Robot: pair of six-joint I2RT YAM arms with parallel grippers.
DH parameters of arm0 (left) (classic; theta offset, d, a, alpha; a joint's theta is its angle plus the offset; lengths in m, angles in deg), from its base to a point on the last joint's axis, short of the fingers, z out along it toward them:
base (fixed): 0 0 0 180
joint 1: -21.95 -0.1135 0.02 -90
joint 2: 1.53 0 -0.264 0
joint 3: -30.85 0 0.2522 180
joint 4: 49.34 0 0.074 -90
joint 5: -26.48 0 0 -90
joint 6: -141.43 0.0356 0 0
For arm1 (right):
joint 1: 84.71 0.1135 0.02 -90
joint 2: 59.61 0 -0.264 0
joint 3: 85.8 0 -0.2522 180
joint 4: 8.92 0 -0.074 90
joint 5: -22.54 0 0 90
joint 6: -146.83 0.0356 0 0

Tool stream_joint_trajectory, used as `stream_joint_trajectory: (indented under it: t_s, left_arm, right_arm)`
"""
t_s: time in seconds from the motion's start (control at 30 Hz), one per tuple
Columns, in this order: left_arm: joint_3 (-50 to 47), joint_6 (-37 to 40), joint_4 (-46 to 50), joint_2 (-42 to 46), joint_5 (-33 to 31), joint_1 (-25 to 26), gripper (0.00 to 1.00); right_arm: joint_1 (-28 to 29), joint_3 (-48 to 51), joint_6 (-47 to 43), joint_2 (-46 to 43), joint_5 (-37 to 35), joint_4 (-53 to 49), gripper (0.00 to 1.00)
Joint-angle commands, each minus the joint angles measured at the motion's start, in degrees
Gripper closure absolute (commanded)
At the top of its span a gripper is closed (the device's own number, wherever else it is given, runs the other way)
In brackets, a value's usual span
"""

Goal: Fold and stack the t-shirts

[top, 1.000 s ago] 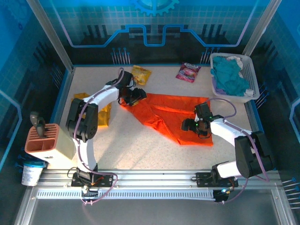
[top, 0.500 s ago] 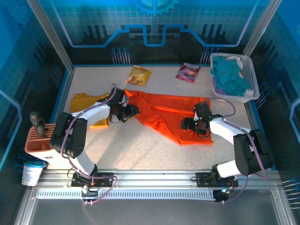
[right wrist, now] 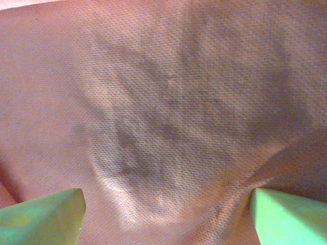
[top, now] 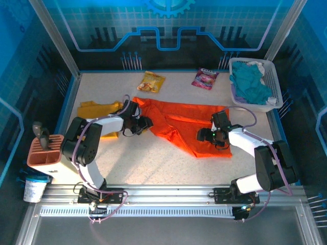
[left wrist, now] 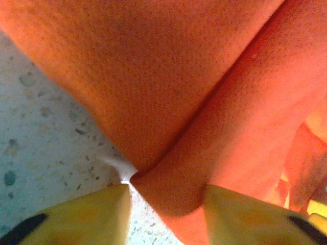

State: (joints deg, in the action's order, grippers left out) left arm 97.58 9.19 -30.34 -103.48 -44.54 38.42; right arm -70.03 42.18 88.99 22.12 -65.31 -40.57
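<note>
The bright orange t-shirt [top: 173, 120] lies spread over the middle of the speckled table [top: 153, 166], with its long edge running from about 10 o'clock down to 4 o'clock. The mustard yellow t-shirt [top: 92, 108] lies bunched at 9 o'clock of it, near the table's left edge. The left gripper [top: 144, 123] sits low at the orange shirt's 9 o'clock edge. In the left wrist view its yellow fingers [left wrist: 102, 214] stand partly apart with a raised fold of orange cloth between them. A sliver of table shows beside one finger, so the jaws straddle the fold rather than pinch it. The right gripper [top: 204, 136] rests on the shirt toward 4 o'clock. Its green fingers [right wrist: 46, 217] are spread wide and press down on flat orange fabric with nothing held. At 12 o'clock lie a yellow snack packet [top: 152, 81] and a pink one [top: 205, 78]. At 2 o'clock a pale basket [top: 274, 81] holds teal cloth [top: 250, 84]. A terracotta tool holder [top: 47, 153] stands off the table at 8 o'clock.
</note>
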Motion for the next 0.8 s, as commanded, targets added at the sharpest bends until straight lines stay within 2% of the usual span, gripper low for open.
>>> stream_joint_trajectory:
  t_s: [0.0, 0.23, 0.77]
  left_arm:
    - [2.46, -0.43, -0.52, -0.98, 0.91, 0.41, 0.68]
    - [2.67, 0.22, 3.63, 2.40, 0.42, 0.41, 0.81]
    - [-0.67, 2.51, 16.05, 17.04, -0.73, 0.41, 0.95]
  right_arm:
    - [0.03, 0.04, 0.63, 0.67, 0.76, -0.74, 0.15]
    - [0.00, -0.59, 1.23, 1.78, -0.75, -2.06, 0.15]
    - [0.07, -1.37, 1.69, 1.40, -1.34, -3.65, 0.16]
